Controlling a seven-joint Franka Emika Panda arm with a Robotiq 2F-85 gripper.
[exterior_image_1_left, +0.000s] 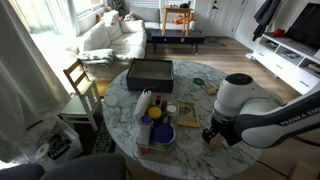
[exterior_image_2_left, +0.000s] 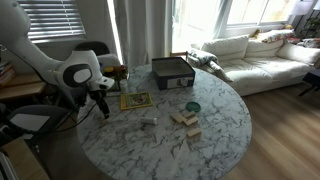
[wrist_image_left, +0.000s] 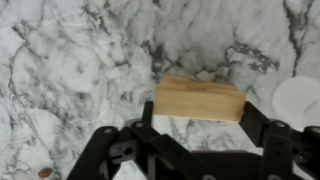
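Note:
A light wooden block (wrist_image_left: 200, 99) sits lengthwise between my gripper's (wrist_image_left: 201, 112) two black fingers, with the white marble table (wrist_image_left: 70, 70) below it. The left finger meets the block's left end and the right finger (wrist_image_left: 256, 122) meets its right end, so the gripper is shut on the block across its long side. In both exterior views the gripper (exterior_image_1_left: 211, 133) (exterior_image_2_left: 102, 106) hangs low over the round table near its edge, and the block is mostly hidden by the fingers there.
A dark rectangular tray (exterior_image_1_left: 150, 72) (exterior_image_2_left: 172, 72) stands on the table. Also there: a blue bowl (exterior_image_1_left: 157, 130), a yellow-green card (exterior_image_2_left: 135, 100), more wooden blocks (exterior_image_2_left: 185, 120) and a green disc (exterior_image_2_left: 192, 106). A white round object (wrist_image_left: 300, 100) lies beside the gripper. A wooden chair (exterior_image_1_left: 80, 80) stands by the table.

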